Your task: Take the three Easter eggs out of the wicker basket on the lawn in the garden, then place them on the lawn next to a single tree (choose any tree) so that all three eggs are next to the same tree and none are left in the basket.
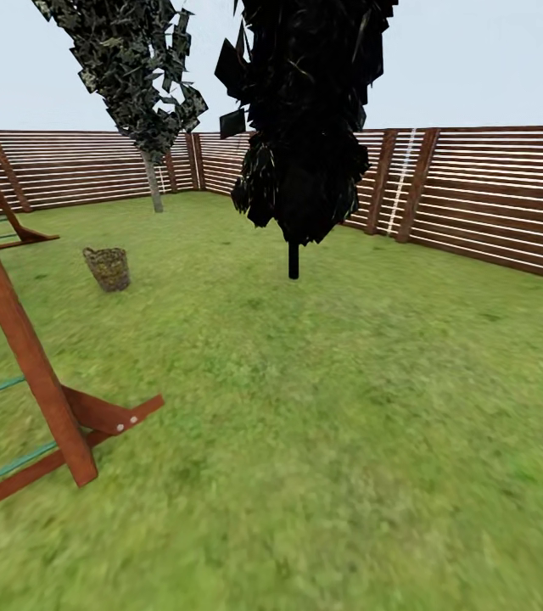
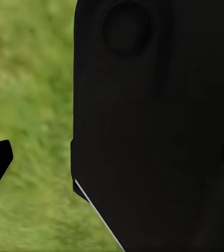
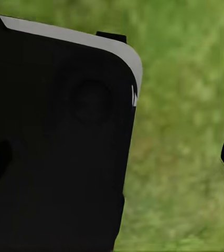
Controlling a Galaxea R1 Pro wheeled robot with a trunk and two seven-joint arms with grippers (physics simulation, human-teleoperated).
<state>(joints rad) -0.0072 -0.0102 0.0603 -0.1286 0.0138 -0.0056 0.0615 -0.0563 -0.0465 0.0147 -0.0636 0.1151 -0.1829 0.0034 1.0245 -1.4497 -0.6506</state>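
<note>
Head camera: high, facing forward and slightly down across the lawn [image 1: 322, 407] toward the fence [image 1: 492, 195] corner; wide, distant framing. Left wrist camera: very close to a black robot body [image 2: 159, 131], grass beyond, blurred. Right wrist camera: likewise (dark housing [image 3: 54, 147] fills most). Shared ground: probably only lawn.

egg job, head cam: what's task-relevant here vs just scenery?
Job:
wicker basket, eggs inside not discernible
lawn
pale-trunked tree by the far fence
black-trunked tree

Scenery:
wooden play frame
slatted fence
</note>
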